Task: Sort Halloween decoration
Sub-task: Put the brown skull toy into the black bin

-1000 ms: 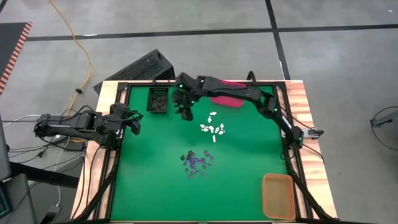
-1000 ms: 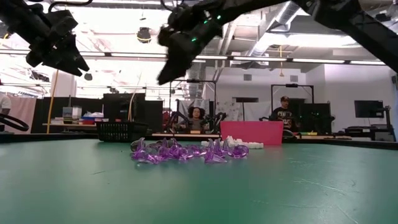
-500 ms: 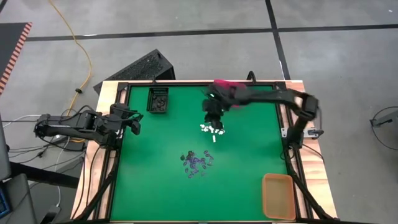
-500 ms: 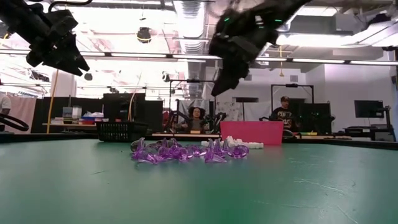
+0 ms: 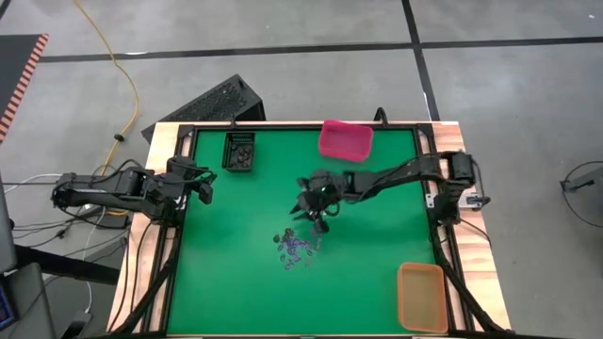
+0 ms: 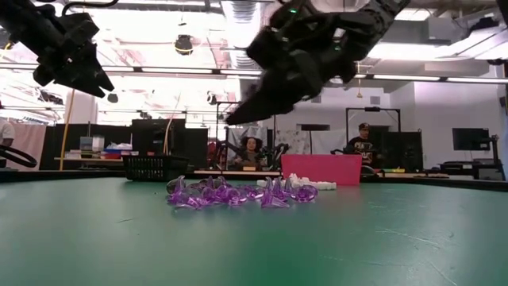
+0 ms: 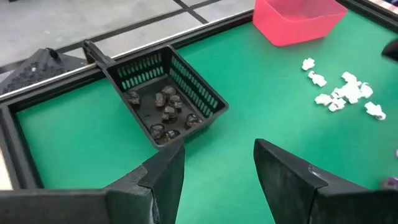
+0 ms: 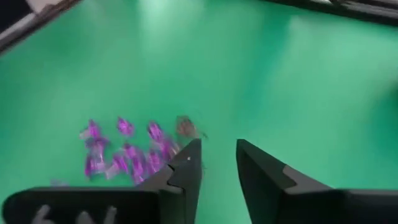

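The purple trinkets (image 5: 299, 247) lie heaped mid-table, white ones (image 7: 342, 93) nearer the pink bin (image 5: 345, 140). They are judged featherlight, stiff and slippery, best pinched singly across the body. The right gripper (image 8: 217, 163) is held spread, seemingly empty, above them.

The right gripper (image 6: 238, 119) hung above the green table (image 6: 254, 238), pointing down and to one side, its fingers too dark against the room to tell apart. Below it, and a little ahead of its tip, lay a heap of purple trinkets (image 6: 226, 193) on the table, with a few white trinkets (image 6: 305, 185) just behind the heap. Farther back stood a pink bin (image 6: 321, 169). Well off to the side, a black bin (image 6: 155, 167) sat beyond the raised left gripper (image 6: 101, 86). Two people sat in the room beyond.
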You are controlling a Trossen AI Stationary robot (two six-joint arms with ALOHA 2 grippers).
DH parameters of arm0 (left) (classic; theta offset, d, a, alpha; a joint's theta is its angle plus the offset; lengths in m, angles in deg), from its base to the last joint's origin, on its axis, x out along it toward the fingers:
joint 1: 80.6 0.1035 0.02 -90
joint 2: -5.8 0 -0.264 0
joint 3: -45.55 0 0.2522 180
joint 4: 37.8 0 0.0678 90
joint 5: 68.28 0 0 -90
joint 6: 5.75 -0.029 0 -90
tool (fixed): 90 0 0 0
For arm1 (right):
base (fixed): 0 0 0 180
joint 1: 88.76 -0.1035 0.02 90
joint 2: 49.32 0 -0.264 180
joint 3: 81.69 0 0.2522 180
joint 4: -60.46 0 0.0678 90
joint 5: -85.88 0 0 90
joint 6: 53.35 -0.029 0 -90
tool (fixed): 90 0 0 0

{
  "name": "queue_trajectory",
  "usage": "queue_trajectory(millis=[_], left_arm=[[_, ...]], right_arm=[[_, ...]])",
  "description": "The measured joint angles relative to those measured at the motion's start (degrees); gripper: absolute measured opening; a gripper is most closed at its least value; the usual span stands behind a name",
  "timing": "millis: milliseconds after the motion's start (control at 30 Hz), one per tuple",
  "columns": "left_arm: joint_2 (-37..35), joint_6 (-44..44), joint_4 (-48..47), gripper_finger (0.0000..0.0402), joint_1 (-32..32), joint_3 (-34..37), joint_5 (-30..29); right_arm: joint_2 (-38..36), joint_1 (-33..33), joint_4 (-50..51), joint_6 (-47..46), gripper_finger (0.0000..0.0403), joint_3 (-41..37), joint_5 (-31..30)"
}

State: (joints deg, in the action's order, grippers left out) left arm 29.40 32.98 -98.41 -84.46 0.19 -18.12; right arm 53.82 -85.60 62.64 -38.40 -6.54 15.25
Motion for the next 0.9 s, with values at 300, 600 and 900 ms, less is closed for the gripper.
queue_trajectory(millis=[300, 600, 900], left_arm=[[1.32, 0.02, -0.14, 0.0183, -0.02, -0.02, 1.42], [2.94, 0.54, 0.12, 0.0183, -0.02, -0.02, 3.22], [3.14, 0.54, 0.0, 0.0183, -0.02, -0.02, 3.24]], right_arm=[[7.51, -1.02, 0.46, 1.09, 0.0218, 7.05, 8.67], [14.59, -2.17, 1.0, 3.06, 0.022, 14.97, 9.38], [18.1, -2.28, 2.5, 3.59, 0.0218, 17.7, 9.56]])
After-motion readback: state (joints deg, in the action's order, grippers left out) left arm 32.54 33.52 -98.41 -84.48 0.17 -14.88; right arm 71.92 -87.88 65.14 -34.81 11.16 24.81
